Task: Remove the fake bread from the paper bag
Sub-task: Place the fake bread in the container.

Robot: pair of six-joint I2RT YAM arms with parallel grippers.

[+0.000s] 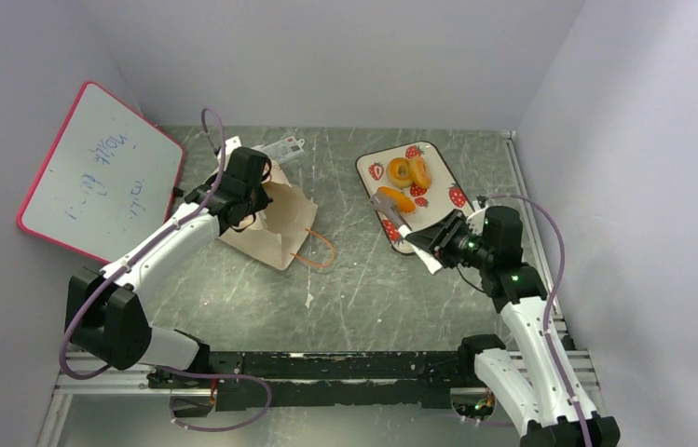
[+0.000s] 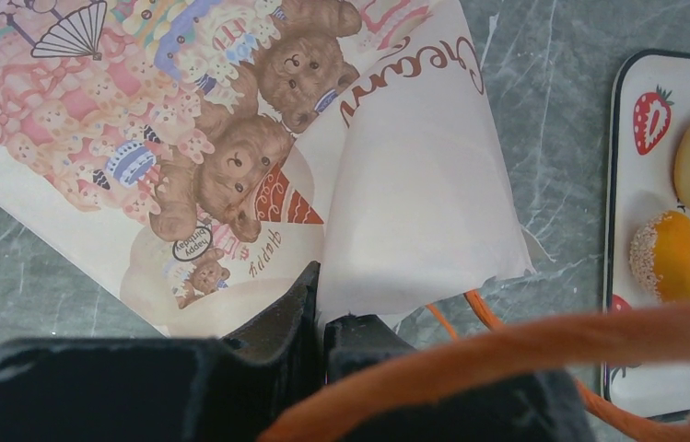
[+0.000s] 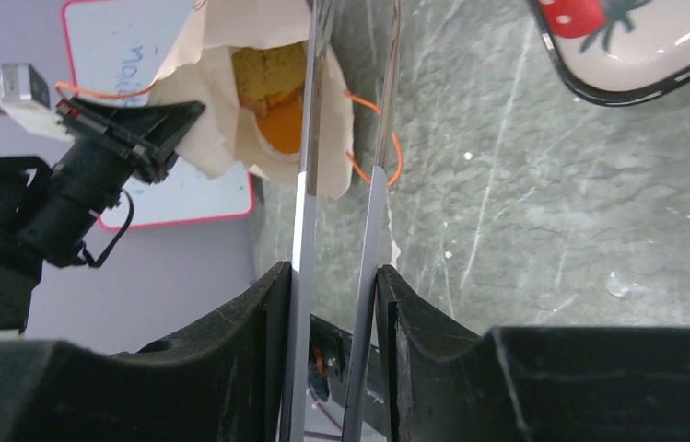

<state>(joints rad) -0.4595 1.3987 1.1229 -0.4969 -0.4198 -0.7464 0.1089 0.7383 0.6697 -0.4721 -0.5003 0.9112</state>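
Observation:
The paper bag [image 1: 275, 233] lies on its side left of centre, its mouth facing right. My left gripper [image 1: 244, 209] is shut on the bag's paper edge [image 2: 332, 304], an orange cord handle [image 2: 507, 345] looping across its fingers. Inside the open bag, golden and orange fake bread [image 3: 272, 101] shows. More fake bread lies on the strawberry tray [image 1: 438, 158]: two rings [image 1: 399, 171] and a longer loaf [image 1: 395, 198]. My right gripper [image 1: 440, 244] [image 3: 333, 272] is shut on metal tongs [image 3: 302, 184], whose two arms point to the back left, over the tray's left edge.
A red-framed whiteboard [image 1: 98, 172] leans against the left wall. A small white tag card [image 1: 280, 146] lies behind the bag. The bag's other orange handle [image 1: 319, 250] trails on the dark marbled table [image 1: 363, 298]. The walls close in on three sides.

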